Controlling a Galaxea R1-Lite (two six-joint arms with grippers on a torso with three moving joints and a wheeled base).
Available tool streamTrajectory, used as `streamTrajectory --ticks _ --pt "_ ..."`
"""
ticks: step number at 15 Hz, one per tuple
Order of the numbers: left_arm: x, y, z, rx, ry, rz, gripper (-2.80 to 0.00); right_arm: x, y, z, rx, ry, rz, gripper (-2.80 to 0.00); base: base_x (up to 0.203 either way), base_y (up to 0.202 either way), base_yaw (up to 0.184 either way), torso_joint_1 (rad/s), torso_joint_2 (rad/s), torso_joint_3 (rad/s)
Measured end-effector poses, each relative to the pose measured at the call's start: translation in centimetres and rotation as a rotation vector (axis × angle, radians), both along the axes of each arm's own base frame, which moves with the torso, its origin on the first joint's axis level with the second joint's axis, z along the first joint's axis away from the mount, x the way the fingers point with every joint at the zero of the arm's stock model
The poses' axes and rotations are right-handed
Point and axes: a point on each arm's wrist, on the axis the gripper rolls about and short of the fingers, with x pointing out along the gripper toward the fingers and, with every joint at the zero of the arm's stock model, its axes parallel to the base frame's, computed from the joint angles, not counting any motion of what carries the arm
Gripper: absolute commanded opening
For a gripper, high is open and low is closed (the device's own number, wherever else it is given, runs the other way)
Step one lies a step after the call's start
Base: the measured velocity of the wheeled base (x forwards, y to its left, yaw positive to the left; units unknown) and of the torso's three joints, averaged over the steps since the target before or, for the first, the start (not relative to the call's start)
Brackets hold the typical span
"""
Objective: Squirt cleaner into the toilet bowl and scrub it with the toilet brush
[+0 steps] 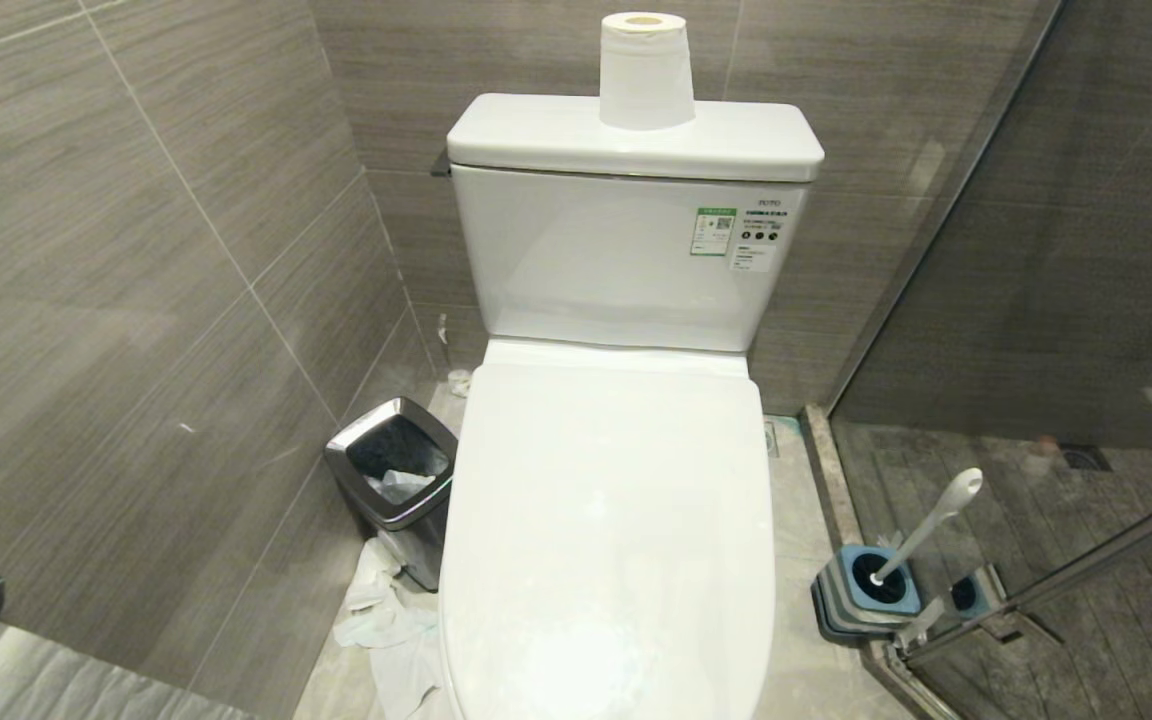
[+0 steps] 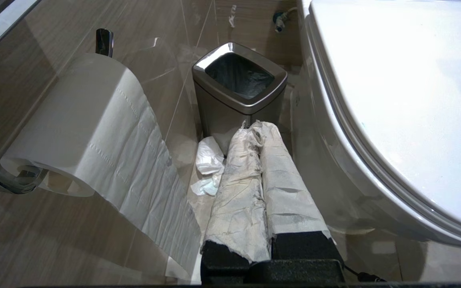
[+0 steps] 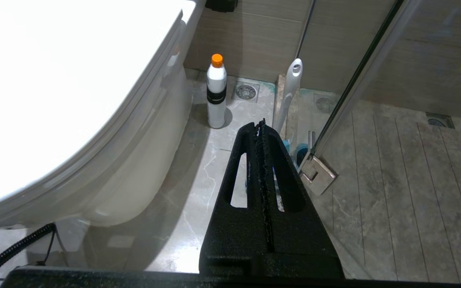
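Note:
The toilet bowl [image 1: 606, 520] stands in the middle with its white lid [image 2: 406, 80] down, so the inside is hidden. The toilet brush [image 1: 936, 520] leans in its blue-and-grey holder [image 1: 871, 590] on the floor to the right, by the glass door. The cleaner, a white bottle with an orange cap [image 3: 216, 92], stands by the toilet's base. Neither arm shows in the head view. My left gripper [image 2: 256, 126], its fingers wrapped in white paper, is shut and empty beside the bowl's left flank. My right gripper [image 3: 259, 124] is shut and empty, low, short of the brush handle [image 3: 290, 88].
A square steel bin [image 1: 396, 480] with a black liner stands left of the toilet, with crumpled paper [image 1: 386, 630] on the floor before it. A paper roll [image 2: 82, 120] hangs on the left wall, another [image 1: 644, 70] stands on the tank. The glass shower door [image 1: 1036, 300] closes the right.

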Motion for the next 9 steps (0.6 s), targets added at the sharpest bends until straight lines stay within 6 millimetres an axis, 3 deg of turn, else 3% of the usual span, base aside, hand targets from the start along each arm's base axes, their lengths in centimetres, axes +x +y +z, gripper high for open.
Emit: streamTrajectory --ticks 9 --pt "0.00 0.00 0.00 -0.001 0.000 0.000 -2.80 0.00 0.09 -0.02 -0.093 0.000 0.039 -2.80 0.000 0.000 0.000 0.000 0.00 0.000"
